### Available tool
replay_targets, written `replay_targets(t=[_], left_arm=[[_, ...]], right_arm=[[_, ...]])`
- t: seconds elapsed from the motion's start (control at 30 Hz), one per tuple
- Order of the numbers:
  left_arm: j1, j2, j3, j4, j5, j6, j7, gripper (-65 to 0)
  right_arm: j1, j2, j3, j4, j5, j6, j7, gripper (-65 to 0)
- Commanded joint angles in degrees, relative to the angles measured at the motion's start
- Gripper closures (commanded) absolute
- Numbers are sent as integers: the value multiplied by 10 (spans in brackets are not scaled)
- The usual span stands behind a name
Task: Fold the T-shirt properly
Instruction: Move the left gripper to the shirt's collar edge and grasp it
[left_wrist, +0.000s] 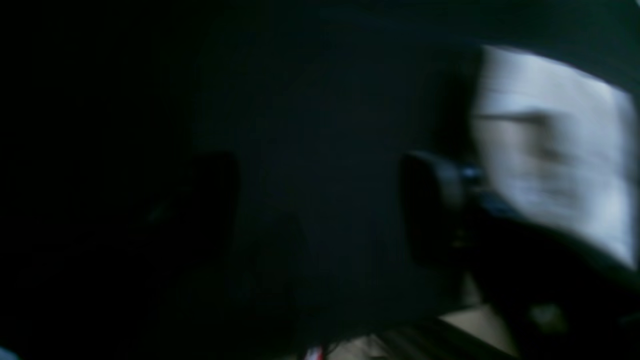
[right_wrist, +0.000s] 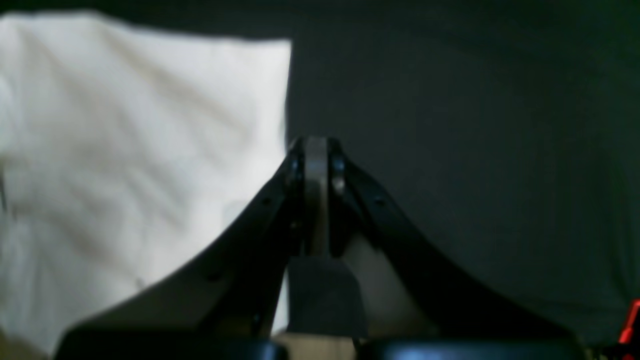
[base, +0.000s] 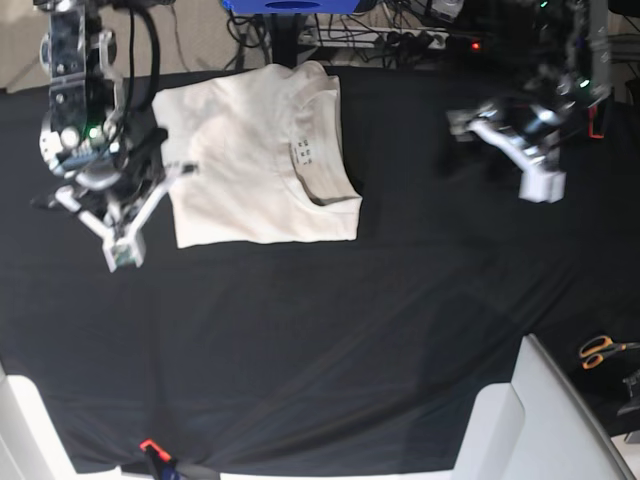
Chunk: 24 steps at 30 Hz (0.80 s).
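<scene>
The cream T-shirt (base: 255, 160) lies folded into a rectangle on the black cloth, its collar and inside label facing up. My right gripper (base: 120, 255) hovers just off the shirt's lower left corner. In the right wrist view its fingers (right_wrist: 316, 150) are pressed together with nothing between them, and the T-shirt (right_wrist: 140, 165) lies to their left. My left gripper (base: 503, 152) is blurred, well away from the shirt on the other side. In the left wrist view its fingers stand wide apart around bare cloth (left_wrist: 322, 205), and the T-shirt (left_wrist: 555, 150) is a blurred pale patch beyond.
Black cloth (base: 330, 320) covers the table. Orange-handled scissors (base: 603, 350) lie at the right edge. A white bin (base: 540, 420) stands at the front right. Cables and a blue stand (base: 290, 5) run along the back edge. A small red clip (base: 150, 447) sits at the front.
</scene>
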Motion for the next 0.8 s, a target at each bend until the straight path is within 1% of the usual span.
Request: replay_targets(t=[0.0,0.03,0.1,0.13,0.17,0.2,0.33,0.53,0.67,0.77], left_arm=[[-3,-7,14,2,-5,-30,-9,-650],[-10,-6,31,-3,-5,-57,-9,-650],[-21,-4,59,-18,-5,-123,-9,-650],[-29,0,72,-28,-6,-159,-9,-650],[-35,8,78,-37,-6,-188,-9,-650],[-40,16,80,-48,-6,-195,-8,-650],[-69,46,80,-122,-6,-195,18,-650],[-124,79,87,-236,-2,-195,19,-650],[-145,99,93,-261,-1,-195,20,-650],[-161,103,133,-273,-1,-195,20,-650]], right_arm=[[1,11,3,10,-7,-3,15,-2],[-3,13,5,9,-7,-3,14,-2],[-7,13,5,2,-7,-3,14,-2],[-9,13,6,-5,-7,-3,14,-2],[-10,13,6,-13,-7,-3,15,-2],[-10,13,5,-21,-7,-3,15,-2],[-12,13,1,-45,-7,-3,15,-2],[-19,13,1,-44,-7,-3,16,-2],[-19,13,1,-44,-7,-3,16,-2],[-19,13,1,-44,-7,-3,16,-2]])
